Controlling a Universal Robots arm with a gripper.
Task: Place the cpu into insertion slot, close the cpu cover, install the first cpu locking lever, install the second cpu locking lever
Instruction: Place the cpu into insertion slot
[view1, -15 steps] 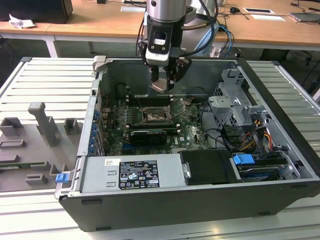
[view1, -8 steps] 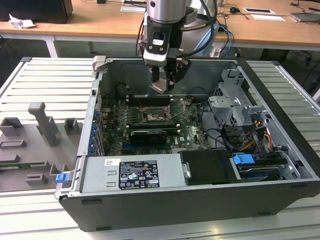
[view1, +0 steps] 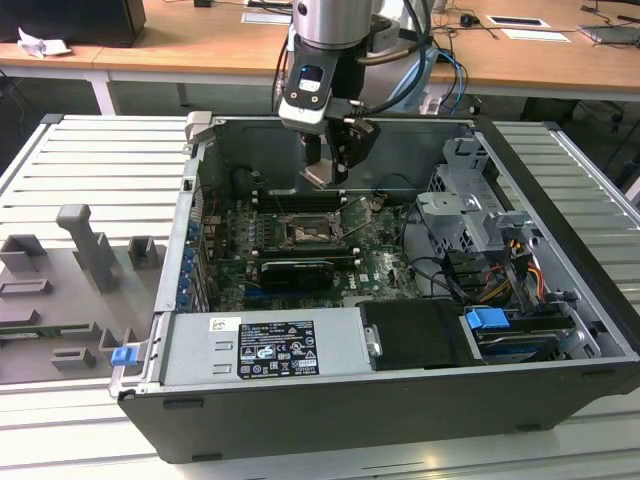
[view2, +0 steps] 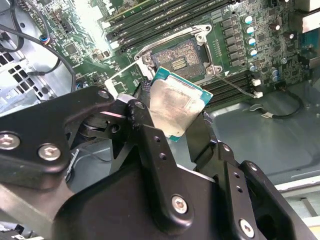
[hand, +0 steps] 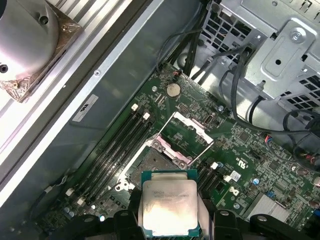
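Gripper fingers closed onto the cpu, pinching two opposite edges of the pale square chip, its metal face towards the cameras. In the exterior view we see the gripper hanging above the motherboard, well clear of it. The insertion slot lies open and bare, with the cpu cover tipped up beside it.

We judge the step in hand to be seating the chip. Done well, it calls for the chip to be level, its edges squared to the socket rim, the descent straight, with no sideways slide over the contacts.

The board sits inside an open computer case on a pale slatted metal table. Grey fixture blocks stand at the exterior view's left, and wooden desks are behind.
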